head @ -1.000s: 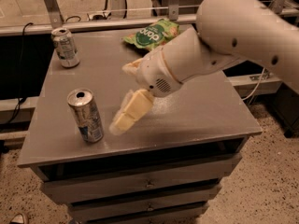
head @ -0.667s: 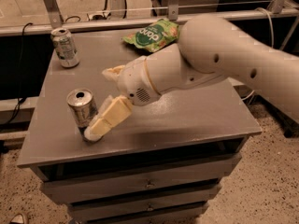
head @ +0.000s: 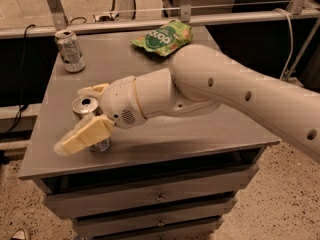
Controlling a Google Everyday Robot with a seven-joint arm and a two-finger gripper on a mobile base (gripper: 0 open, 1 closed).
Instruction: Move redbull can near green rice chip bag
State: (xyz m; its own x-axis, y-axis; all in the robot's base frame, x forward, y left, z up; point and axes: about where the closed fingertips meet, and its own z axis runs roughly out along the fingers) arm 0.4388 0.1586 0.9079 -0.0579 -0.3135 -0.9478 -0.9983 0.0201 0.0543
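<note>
The redbull can (head: 85, 105) stands upright near the front left of the grey table (head: 210, 134); its pull-tab top shows and most of its body is hidden behind the near finger. My gripper (head: 86, 114) is open and straddles the can, one finger (head: 82, 136) in front of it and one behind. The green rice chip bag (head: 162, 36) lies at the table's back edge, far from the can.
A stouter silver can (head: 70, 50) stands at the back left corner. A metal rail (head: 225, 18) runs behind the table. Drawers (head: 160, 198) sit below the tabletop. My arm (head: 240, 94) crosses the table's right half.
My gripper has moved left and toward the front, from beside the redbull can to around it. The can, the bag and the other can have not moved.
</note>
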